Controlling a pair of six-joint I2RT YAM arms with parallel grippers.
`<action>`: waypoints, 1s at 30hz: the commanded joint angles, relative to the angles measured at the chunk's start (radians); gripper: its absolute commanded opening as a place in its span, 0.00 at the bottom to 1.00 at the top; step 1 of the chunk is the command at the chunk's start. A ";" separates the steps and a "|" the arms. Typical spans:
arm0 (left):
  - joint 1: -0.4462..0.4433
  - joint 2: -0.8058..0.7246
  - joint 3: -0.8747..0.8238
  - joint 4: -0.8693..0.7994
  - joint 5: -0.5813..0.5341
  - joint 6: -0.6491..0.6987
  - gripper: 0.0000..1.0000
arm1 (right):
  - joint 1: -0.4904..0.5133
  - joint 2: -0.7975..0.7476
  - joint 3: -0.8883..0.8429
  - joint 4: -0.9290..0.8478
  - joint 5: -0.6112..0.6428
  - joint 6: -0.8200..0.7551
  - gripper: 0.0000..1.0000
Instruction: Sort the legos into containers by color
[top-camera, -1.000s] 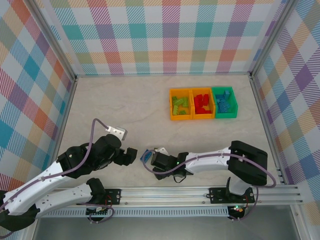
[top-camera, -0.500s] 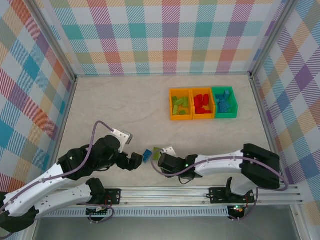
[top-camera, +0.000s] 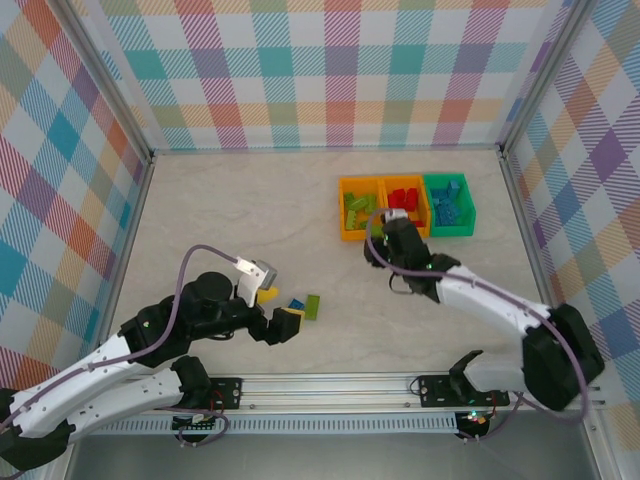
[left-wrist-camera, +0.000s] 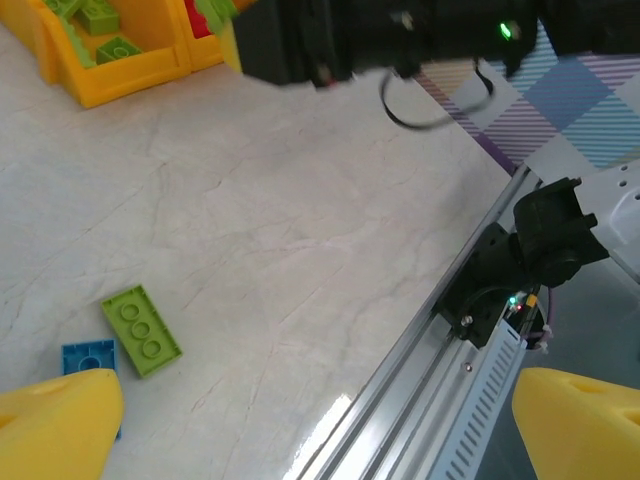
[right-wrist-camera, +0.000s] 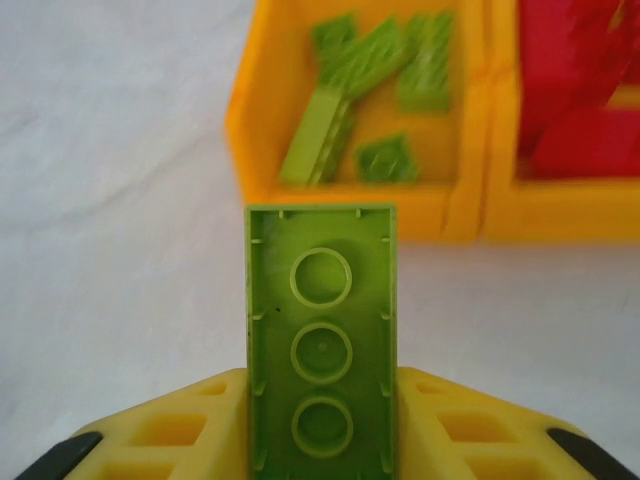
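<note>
Legos first: your right fingers (right-wrist-camera: 180, 435) are clamped on a lime green brick (right-wrist-camera: 320, 330), hollow underside facing the wrist camera, long axis running straight out from them toward the orange bin of greens (right-wrist-camera: 340, 215). A second ago that arm was low by the front rail; now it hangs at the bin's near wall, so I judge a drop comes next. Your left fingers (left-wrist-camera: 60, 420) stand wide apart beside a blue brick (left-wrist-camera: 90, 358) and a second lime brick (left-wrist-camera: 141, 330) on the tabletop (left-wrist-camera: 300, 200).
</note>
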 joint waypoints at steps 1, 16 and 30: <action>-0.005 0.028 -0.007 0.043 -0.018 -0.020 1.00 | -0.085 0.165 0.134 0.066 -0.109 -0.118 0.37; -0.005 0.103 -0.012 -0.080 -0.251 -0.183 1.00 | -0.131 0.390 0.404 0.008 -0.184 -0.094 0.64; -0.102 0.698 0.195 -0.081 -0.405 -0.311 0.93 | -0.129 -0.350 -0.112 -0.152 -0.541 -0.047 0.99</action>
